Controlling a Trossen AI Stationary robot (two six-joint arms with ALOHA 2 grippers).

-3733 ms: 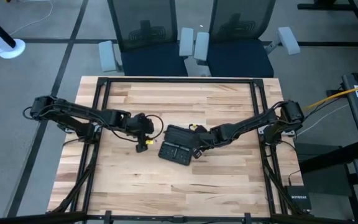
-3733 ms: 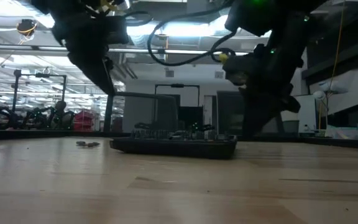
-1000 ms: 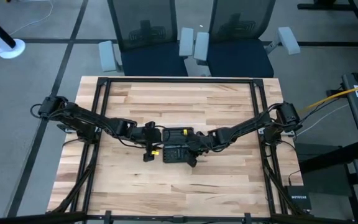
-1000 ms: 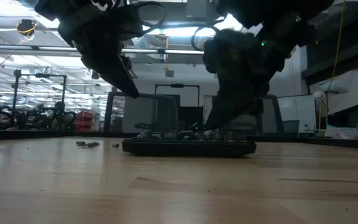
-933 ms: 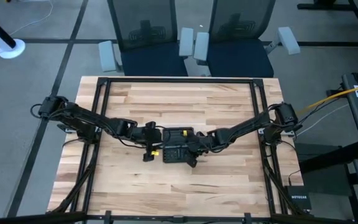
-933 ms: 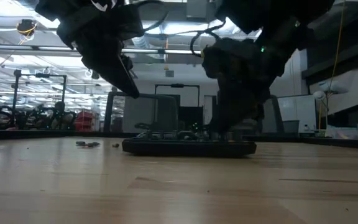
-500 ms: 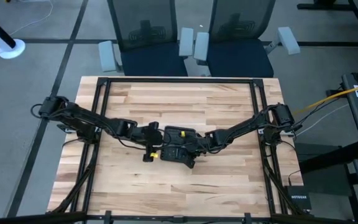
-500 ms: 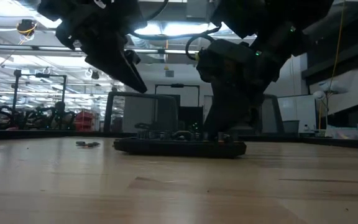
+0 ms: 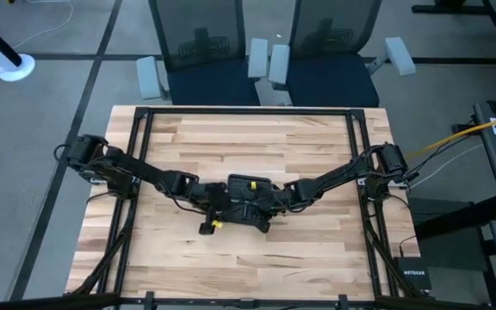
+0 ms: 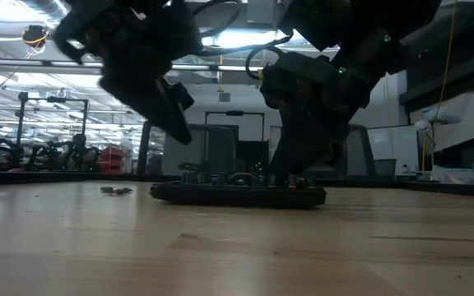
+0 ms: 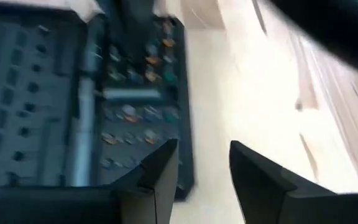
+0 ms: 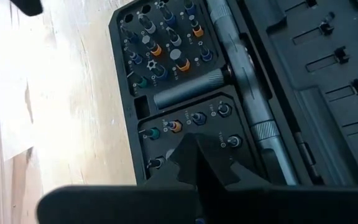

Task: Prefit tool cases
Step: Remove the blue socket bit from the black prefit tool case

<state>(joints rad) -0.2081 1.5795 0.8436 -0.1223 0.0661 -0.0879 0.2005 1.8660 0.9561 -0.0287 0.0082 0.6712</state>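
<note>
Left end effector (image 9: 218,217) slid in against tool case (image 9: 246,204), fingers apart; right end effector (image 9: 269,207) together; wooden table (image 9: 231,138); office chairs (image 9: 265,52) behind.

The black tool case (image 12: 229,93) holds bits with orange, teal and blue collars beside a silver knurled driver handle (image 12: 188,90), on a pale, light-and-tan striped wooden table (image 9: 231,138) framed by black rails.

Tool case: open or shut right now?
Open. The tool case lies flat on the table, both halves spread, its bits and slots showing in the wrist views.
</note>
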